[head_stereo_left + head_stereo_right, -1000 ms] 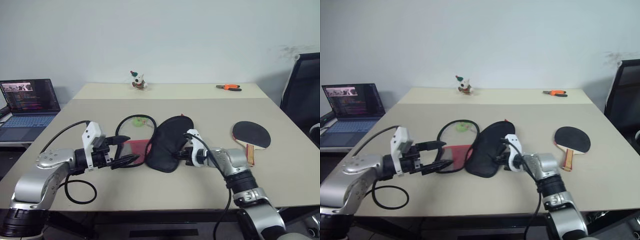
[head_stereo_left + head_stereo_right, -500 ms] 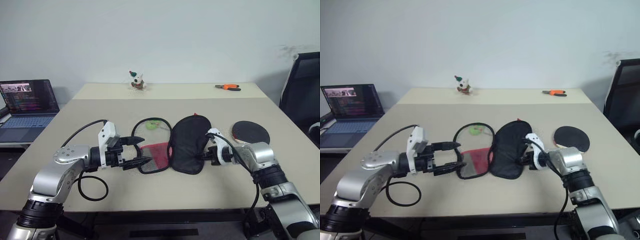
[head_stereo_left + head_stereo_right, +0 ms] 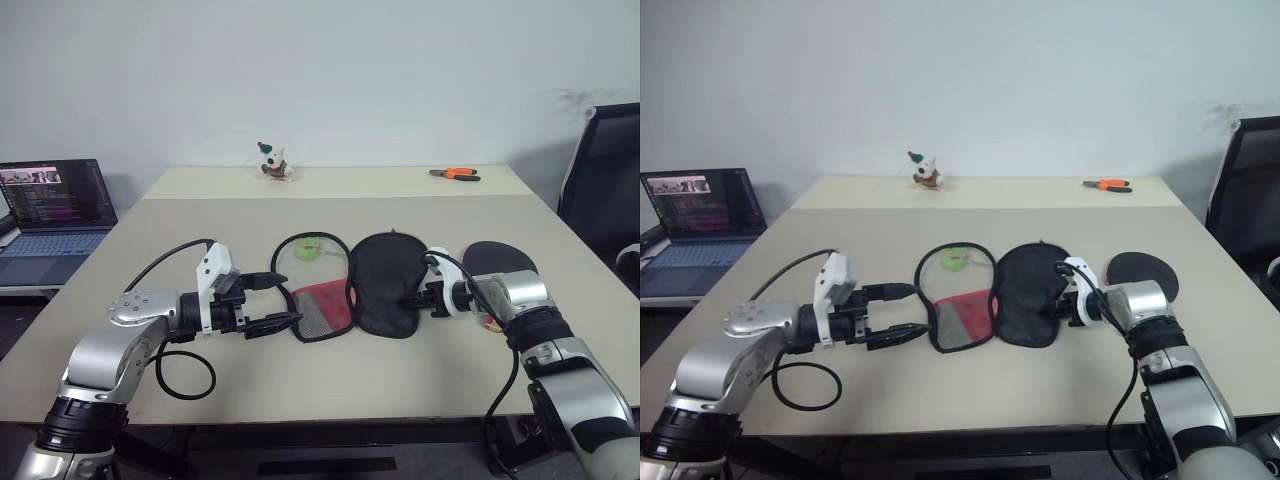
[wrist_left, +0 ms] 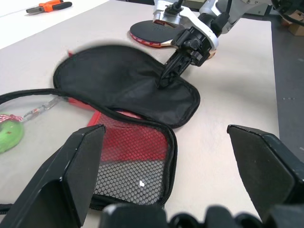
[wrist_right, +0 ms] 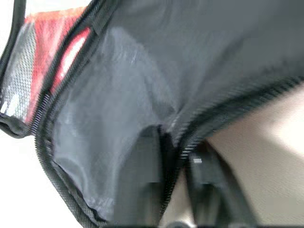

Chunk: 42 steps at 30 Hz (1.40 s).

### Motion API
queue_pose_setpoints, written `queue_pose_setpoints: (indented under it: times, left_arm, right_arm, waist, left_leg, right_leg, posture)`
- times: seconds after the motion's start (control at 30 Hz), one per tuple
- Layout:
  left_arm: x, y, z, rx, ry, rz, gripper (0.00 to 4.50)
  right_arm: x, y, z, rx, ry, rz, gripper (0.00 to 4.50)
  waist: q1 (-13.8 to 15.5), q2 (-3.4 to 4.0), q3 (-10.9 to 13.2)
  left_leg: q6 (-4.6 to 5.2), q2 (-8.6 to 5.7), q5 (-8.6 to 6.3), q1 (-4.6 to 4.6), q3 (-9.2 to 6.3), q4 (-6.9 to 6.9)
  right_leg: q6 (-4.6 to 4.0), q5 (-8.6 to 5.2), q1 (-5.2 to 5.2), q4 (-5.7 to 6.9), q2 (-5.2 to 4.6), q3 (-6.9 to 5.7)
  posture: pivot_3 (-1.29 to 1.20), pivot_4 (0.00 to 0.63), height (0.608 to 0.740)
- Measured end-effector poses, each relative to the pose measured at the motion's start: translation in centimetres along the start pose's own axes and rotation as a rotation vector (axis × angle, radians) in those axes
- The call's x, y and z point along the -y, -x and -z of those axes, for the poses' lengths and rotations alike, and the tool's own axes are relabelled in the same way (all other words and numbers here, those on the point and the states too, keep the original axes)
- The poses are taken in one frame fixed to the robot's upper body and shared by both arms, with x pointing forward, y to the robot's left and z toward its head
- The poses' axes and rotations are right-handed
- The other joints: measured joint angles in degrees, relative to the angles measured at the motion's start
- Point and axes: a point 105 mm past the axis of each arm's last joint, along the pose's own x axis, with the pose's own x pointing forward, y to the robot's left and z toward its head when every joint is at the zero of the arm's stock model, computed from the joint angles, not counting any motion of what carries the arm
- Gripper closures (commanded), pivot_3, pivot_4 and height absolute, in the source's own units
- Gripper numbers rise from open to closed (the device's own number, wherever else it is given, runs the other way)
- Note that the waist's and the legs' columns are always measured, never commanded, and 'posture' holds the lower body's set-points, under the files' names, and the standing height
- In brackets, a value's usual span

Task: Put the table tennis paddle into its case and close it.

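R pincer [image 3: 415, 298] btwn case [image 3: 385, 285], paddle [image 3: 500, 258]

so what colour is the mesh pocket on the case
Red mesh pocket on the case, clearest in the left wrist view.

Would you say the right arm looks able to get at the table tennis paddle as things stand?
Probably yes: the table tennis paddle lies on bare table just behind the right gripper, nothing between them. But its fingers are at the case flap's edge, so they must leave it first.

A beige table [image 3: 560, 330] stands before a pale wall [image 3: 350, 70], beside a black chair [image 3: 605, 190].
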Motion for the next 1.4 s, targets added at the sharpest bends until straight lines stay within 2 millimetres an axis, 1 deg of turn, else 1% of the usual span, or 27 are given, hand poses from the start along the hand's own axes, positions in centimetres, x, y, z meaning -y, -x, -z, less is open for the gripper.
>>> queue_pose_setpoints:
  times: [0.13,0.23,0.3,0.4,0.43,0.5,0.53,0.6,0.67,0.73,0.83,0.9,0.93,1.0,1.13,1.2,1.27,1.37,1.4]
  left_arm:
    - [0.0,-0.1,0.0,0.005,0.001,0.001,0.00]
    - [0.1,-0.3,0.1,0.015,0.005,0.005,0.00]
    - [0.2,-0.5,0.0,0.021,0.005,0.007,0.00]
    - [0.2,-0.7,-0.1,0.028,0.003,0.015,0.00]
    - [0.1,-0.8,-0.1,0.029,0.002,0.015,0.00]
    - [-0.1,-0.9,-0.2,0.036,0.000,0.020,0.00]
    - [-0.2,-1.1,-0.5,0.043,-0.002,0.029,0.00]
    - [-0.5,-1.2,-1.1,0.057,-0.017,0.035,0.00]
    - [-0.7,-1.5,-1.6,0.067,-0.032,0.045,0.00]
    - [-0.8,-1.6,-1.9,0.069,-0.051,0.052,0.00]
    - [-1.0,-1.8,-1.5,0.068,-0.043,0.060,0.00]
    - [-0.9,-2.0,-1.2,0.064,-0.038,0.065,0.00]
    - [-1.0,-2.0,-1.1,0.063,-0.033,0.063,0.00]
    - [-1.1,-2.0,-0.9,0.059,-0.027,0.058,0.00]
    - [-1.1,-2.0,-1.0,0.061,-0.033,0.059,0.00]
    - [-1.2,-2.0,-1.0,0.064,-0.039,0.057,0.00]
    - [-1.2,-2.0,-1.0,0.064,-0.043,0.054,0.00]
    - [-1.2,-1.9,-1.0,0.064,-0.045,0.051,0.00]
    - [-1.2,-1.9,-1.0,0.063,-0.044,0.050,0.00]
  right_arm:
    - [0.2,0.1,-0.5,0.023,0.031,0.017,1.06]
    - [1.3,0.8,-1.4,0.062,0.036,0.094,0.04]
    - [2.5,2.0,-2.1,0.106,0.024,0.167,0.04]
    - [5.2,5.1,-3.4,0.206,0.047,0.381,0.04]
    - [5.8,5.9,-3.5,0.236,0.042,0.440,0.04]
    - [7.0,7.3,-3.0,0.278,0.022,0.550,0.04]
    - [7.5,8.1,-2.3,0.293,-0.002,0.619,0.04]
    - [7.9,8.8,-0.5,0.302,-0.062,0.705,0.04]
    - [7.5,8.9,0.9,0.314,-0.109,0.750,0.04]
    - [7.2,9.1,1.5,0.319,-0.127,0.777,0.04]
    - [7.2,10.4,1.7,0.364,-0.150,0.858,0.04]
    - [7.6,10.7,2.5,0.359,-0.173,0.899,0.04]
    - [7.8,10.6,3.3,0.338,-0.185,0.917,0.04]
    - [8.1,10.5,3.8,0.319,-0.195,0.934,0.04]
    - [8.6,10.1,4.3,0.298,-0.218,0.939,0.04]
    - [8.7,9.3,4.5,0.281,-0.217,0.927,0.04]
    - [8.8,8.9,4.2,0.282,-0.218,0.916,0.04]
    - [8.9,8.0,3.7,0.284,-0.205,0.890,0.64]
    - [9.0,7.8,3.5,0.284,-0.200,0.881,0.94]
  waist:
    - [0.0,0.00,0.0]
    - [0.1,0.00,0.0]
    - [0.1,0.00,0.0]
    - [0.5,0.01,0.0]
    - [0.7,0.00,0.0]
    - [0.9,0.00,0.0]
    - [1.0,0.00,0.0]
    - [1.0,0.00,0.0]
    - [0.8,0.01,0.0]
    - [0.5,0.02,0.0]
    - [0.5,0.01,0.0]
    - [0.6,0.01,0.0]
    - [0.6,0.01,0.0]
    - [0.5,0.01,0.0]
    - [0.4,0.01,0.0]
    - [0.4,0.01,0.0]
    - [0.2,-0.01,0.0]
    - [-0.4,-0.03,0.0]
    - [-0.5,-0.03,0.0]
  left_leg:
    - [0.00,-0.01,0.00,0.00,0.00,0.03]
    - [0.00,-0.02,0.00,-0.01,0.00,0.03]
    - [-0.01,-0.02,0.00,-0.02,0.01,0.02]
    - [-0.01,-0.01,0.00,-0.06,0.00,0.00]
    - [-0.01,-0.01,0.00,-0.06,0.01,0.00]
    - [-0.01,0.01,0.00,-0.05,0.00,0.00]
    - [-0.01,0.01,0.00,-0.06,-0.02,-0.01]
    - [-0.02,0.01,0.01,-0.05,0.00,0.00]
    - [-0.02,0.02,0.01,0.00,0.08,0.00]
    - [-0.02,0.02,0.01,0.04,0.16,0.00]
    - [-0.02,0.02,0.01,0.07,0.20,0.00]
    - [-0.02,0.01,0.01,0.06,0.22,0.00]
    - [-0.01,0.00,0.01,0.06,0.26,0.00]
    - [-0.01,0.00,0.01,0.08,0.33,0.00]
    - [0.00,0.02,0.00,0.13,0.41,-0.01]
    - [0.00,0.02,0.00,0.14,0.45,-0.01]
    - [0.00,0.02,0.00,0.16,0.53,-0.01]
    - [0.01,0.02,0.01,0.23,0.74,0.06]
    - [0.01,0.02,0.01,0.24,0.78,0.11]
  right_leg:
    - [0.01,0.00,0.01,0.01,0.00,0.00]
    - [0.01,0.00,0.00,0.00,0.00,0.00]
    - [0.00,0.00,0.00,-0.01,-0.01,0.01]
    - [0.00,0.00,-0.02,-0.04,-0.03,0.00]
    - [0.00,0.00,-0.02,-0.04,-0.03,0.01]
    - [-0.01,0.00,-0.03,-0.02,-0.04,0.01]
    - [-0.01,0.00,-0.02,-0.01,-0.04,-0.01]
    - [-0.01,0.00,-0.02,0.02,-0.04,0.02]
    - [0.00,0.00,-0.02,0.07,-0.03,0.11]
    - [0.00,0.00,-0.03,0.09,-0.01,0.17]
    - [0.01,0.00,-0.01,0.08,0.05,0.20]
    - [0.01,0.00,-0.01,0.06,0.05,0.21]
    - [0.02,0.00,-0.02,0.06,0.05,0.25]
    - [0.02,0.00,-0.04,0.08,0.05,0.33]
    - [0.02,0.01,-0.04,0.08,0.11,0.67]
    - [0.03,0.01,-0.04,0.08,0.12,0.72]
    - [0.09,0.05,-0.04,0.08,0.13,0.80]
    - [0.24,0.13,-0.02,0.06,0.14,1.02]
    - [0.29,0.16,-0.02,0.06,0.15,1.07]
  posture:
    - [0.00,0.150,0.740]
    - [0.00,0.150,0.740]
    - [0.00,0.150,0.740]
    - [0.00,0.150,0.740]
    - [0.00,0.150,0.740]
    - [0.00,0.150,0.740]
    - [0.00,0.150,0.740]
    - [0.00,0.150,0.740]
    - [0.00,0.150,0.740]
    - [0.00,0.150,0.740]
    - [0.00,0.150,0.740]
    - [0.00,0.150,0.740]
    - [0.00,0.150,0.740]
    - [0.00,0.150,0.740]
    - [0.00,0.150,0.740]
    - [0.00,0.150,0.740]
    - [0.00,0.150,0.740]
    - [0.00,0.150,0.740]
    - [0.00,0.150,0.740]
